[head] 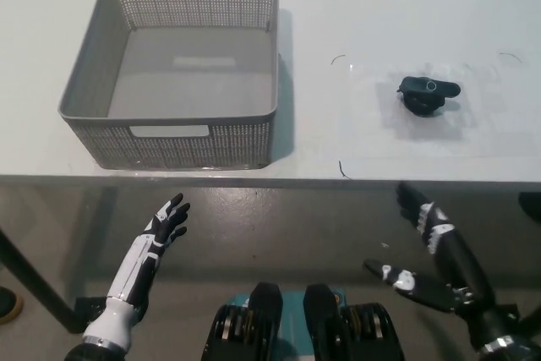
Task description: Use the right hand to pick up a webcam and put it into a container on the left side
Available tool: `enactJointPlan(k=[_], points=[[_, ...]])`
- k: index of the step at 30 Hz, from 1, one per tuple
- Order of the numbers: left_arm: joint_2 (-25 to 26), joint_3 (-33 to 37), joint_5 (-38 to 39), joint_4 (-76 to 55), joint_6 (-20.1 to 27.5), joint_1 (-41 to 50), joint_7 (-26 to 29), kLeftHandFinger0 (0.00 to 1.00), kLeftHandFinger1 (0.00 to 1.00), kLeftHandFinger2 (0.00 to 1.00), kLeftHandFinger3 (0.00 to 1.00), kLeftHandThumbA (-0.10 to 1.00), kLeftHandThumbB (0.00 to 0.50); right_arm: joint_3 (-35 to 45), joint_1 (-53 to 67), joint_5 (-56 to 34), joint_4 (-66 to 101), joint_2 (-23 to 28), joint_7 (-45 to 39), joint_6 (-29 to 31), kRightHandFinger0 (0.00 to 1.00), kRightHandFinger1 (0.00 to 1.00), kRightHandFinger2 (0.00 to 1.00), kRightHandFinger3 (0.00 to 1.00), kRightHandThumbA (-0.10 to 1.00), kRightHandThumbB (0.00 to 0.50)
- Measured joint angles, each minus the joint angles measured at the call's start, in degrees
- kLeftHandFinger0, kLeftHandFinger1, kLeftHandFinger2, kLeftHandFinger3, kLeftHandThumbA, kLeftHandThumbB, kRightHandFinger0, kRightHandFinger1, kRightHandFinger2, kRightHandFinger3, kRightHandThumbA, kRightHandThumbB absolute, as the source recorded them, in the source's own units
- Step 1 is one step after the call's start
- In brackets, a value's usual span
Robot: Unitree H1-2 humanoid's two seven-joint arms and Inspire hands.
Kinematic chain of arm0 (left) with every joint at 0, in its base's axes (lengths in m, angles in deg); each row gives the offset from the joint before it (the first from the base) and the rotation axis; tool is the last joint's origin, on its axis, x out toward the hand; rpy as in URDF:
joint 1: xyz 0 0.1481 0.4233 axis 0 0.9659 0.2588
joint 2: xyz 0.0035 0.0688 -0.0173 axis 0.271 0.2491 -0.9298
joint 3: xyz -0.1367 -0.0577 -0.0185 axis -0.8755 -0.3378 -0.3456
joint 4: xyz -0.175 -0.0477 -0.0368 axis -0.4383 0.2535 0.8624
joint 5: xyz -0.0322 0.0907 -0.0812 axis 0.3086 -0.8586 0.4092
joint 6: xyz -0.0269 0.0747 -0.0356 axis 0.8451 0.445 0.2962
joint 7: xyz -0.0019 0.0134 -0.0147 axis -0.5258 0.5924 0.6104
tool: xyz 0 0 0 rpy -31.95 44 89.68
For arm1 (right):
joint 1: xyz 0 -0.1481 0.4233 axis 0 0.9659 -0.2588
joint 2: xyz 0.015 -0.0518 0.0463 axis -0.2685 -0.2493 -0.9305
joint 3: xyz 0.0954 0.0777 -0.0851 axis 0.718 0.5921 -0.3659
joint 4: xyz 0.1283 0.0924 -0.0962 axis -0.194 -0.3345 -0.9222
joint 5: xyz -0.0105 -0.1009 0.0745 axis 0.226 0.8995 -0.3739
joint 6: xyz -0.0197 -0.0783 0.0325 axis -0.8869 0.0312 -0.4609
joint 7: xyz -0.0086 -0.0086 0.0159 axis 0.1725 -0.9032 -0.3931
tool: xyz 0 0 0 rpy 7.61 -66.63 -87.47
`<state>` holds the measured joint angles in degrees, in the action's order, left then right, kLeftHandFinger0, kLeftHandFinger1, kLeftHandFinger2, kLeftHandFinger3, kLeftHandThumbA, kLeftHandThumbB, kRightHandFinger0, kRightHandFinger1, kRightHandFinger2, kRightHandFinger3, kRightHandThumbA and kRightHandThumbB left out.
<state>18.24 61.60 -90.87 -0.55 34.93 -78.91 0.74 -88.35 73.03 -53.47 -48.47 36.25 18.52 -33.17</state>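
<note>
A small black webcam (428, 95) lies on the white table at the right, inside a faintly marked rectangle. A grey perforated basket (101, 99) with handle slots stands on the table's left half, and nothing is in it. My black right hand (431, 247) hangs below the table's front edge at the lower right, fingers spread and holding nothing, well short of the webcam. My white left hand (161, 234) rests below the table edge at the lower left, open too.
The white table (338, 6) ends at its front edge (270, 180) across the picture's middle. Below it is grey floor. A dark table leg (30, 281) runs at the lower left.
</note>
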Motion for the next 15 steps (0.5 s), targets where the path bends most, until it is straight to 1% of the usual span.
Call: enactJointPlan(k=[1,2,3,4,6,8,9,10,11,12,13,14,15], points=[[0.0,0.0,0.0,0.0,0.0,0.0,0.0,1.00,1.00,1.00,1.00,1.00,0.088,0.7,0.4,0.4,2.5,0.9,0.0,-0.2,1.00,1.00,1.00,1.00,1.00,0.261],[0.0,0.0,0.0,0.0,0.0,0.0,0.0,1.00,1.00,1.00,1.00,1.00,0.090,1.2,0.5,0.6,4.0,1.6,0.0,-0.4,1.00,1.00,1.00,1.00,1.00,0.273],[0.0,0.0,0.0,0.0,0.0,0.0,-0.1,1.00,1.00,1.00,1.00,1.00,0.089,1.7,0.5,0.8,6.3,2.6,0.0,-1.1,1.00,1.00,1.00,1.00,1.00,0.297],[0.0,0.0,0.1,0.0,0.0,0.0,-0.2,1.00,1.00,1.00,1.00,1.00,0.085,2.3,0.5,1.1,8.7,3.8,-0.1,-1.9,1.00,1.00,1.00,1.00,1.00,0.354],[0.0,0.0,0.2,0.0,0.1,0.0,-0.4,1.00,1.00,1.00,1.00,1.00,0.087,3.0,0.2,2.1,12.8,5.8,-0.2,-4.5,1.00,1.00,1.00,1.00,1.00,0.400],[0.0,0.0,0.3,0.0,0.1,0.1,-0.6,1.00,1.00,1.00,1.00,1.00,0.089,3.2,-0.3,3.7,16.7,8.0,-0.6,-7.0,1.00,1.00,1.00,1.00,1.00,0.374],[0.0,0.0,0.4,0.0,0.1,0.2,-0.7,1.00,1.00,1.00,1.00,1.00,0.098,3.3,-0.7,4.8,18.2,8.8,-0.8,-8.4,1.00,1.00,1.00,1.00,1.00,0.374],[0.0,0.0,0.5,0.0,0.1,0.2,-0.8,1.00,1.00,1.00,1.00,1.00,0.101,3.3,-1.2,5.9,19.5,9.7,-0.9,-9.4,1.00,1.00,1.00,1.00,1.00,0.354],[0.0,0.0,0.7,0.0,0.1,0.3,-0.9,1.00,1.00,1.00,1.00,1.00,0.096,3.3,-2.1,7.2,21.3,10.8,-1.2,-10.9,1.00,1.00,1.00,1.00,1.00,0.381],[0.0,0.0,0.8,0.0,0.1,0.5,-0.9,1.00,1.00,1.00,1.00,1.00,0.105,3.3,-2.9,8.0,22.3,11.4,-1.3,-11.9,1.00,1.00,1.00,1.00,1.00,0.375],[0.0,0.0,1.0,-0.1,0.1,0.7,-1.0,1.00,1.00,1.00,1.00,1.00,0.100,3.3,-3.8,8.8,23.2,12.1,-1.5,-12.8,1.00,1.00,1.00,1.00,1.00,0.387],[0.0,0.0,1.1,-0.1,0.1,1.3,-1.0,1.00,1.00,1.00,1.00,1.00,0.116,3.3,-5.2,10.2,24.1,13.0,-1.9,-14.6,1.00,1.00,1.00,1.00,1.00,0.381],[0.0,0.0,1.1,-0.1,0.1,1.9,-1.0,1.00,1.00,1.00,1.00,1.00,0.123,3.1,-6.4,11.3,24.4,13.6,-2.2,-15.9,1.00,1.00,1.00,1.00,1.00,0.390]])
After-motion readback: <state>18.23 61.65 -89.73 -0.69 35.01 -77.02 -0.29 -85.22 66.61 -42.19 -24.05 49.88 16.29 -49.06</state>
